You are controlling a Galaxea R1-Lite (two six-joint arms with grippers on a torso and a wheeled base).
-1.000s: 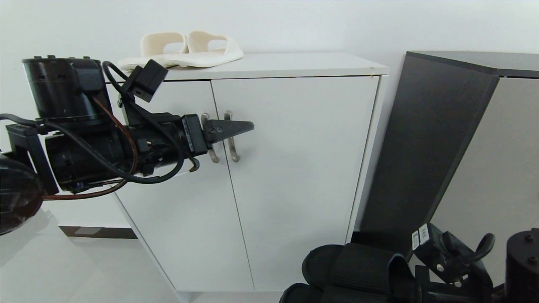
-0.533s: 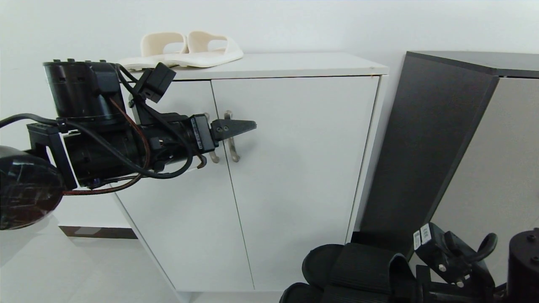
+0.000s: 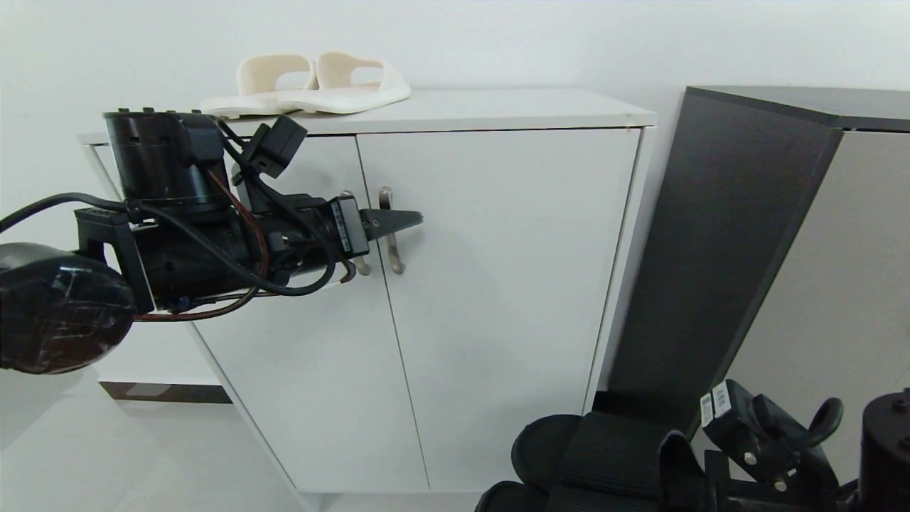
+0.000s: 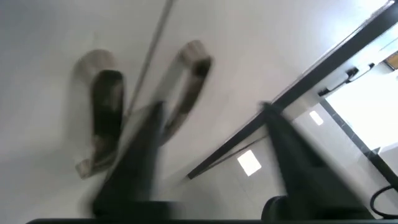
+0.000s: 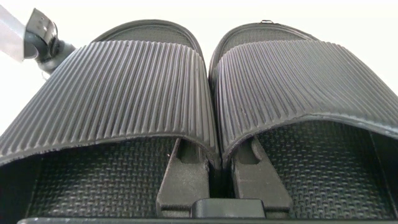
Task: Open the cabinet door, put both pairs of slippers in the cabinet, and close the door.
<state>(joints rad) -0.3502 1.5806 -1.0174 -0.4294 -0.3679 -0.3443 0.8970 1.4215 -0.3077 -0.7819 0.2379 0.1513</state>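
The white cabinet (image 3: 498,284) has both doors shut, with two metal handles (image 3: 389,231) at the centre seam. My left gripper (image 3: 409,217) is at handle height in front of them. In the left wrist view the left gripper (image 4: 211,155) stands open, one finger (image 4: 137,162) right beside the right-door handle (image 4: 189,81). A cream pair of slippers (image 3: 313,85) lies on the cabinet top. The black slippers (image 3: 604,459) are low at the right; my right gripper (image 5: 217,158) is shut on their adjoining inner walls, one finger inside each.
A dark cabinet (image 3: 739,235) stands close against the white cabinet's right side. Pale glossy floor (image 3: 106,455) lies open to the left of the cabinet and in front of it.
My left arm has advanced toward the cabinet, bringing the gripper closer to the handles. The right arm with the black slippers has barely moved.
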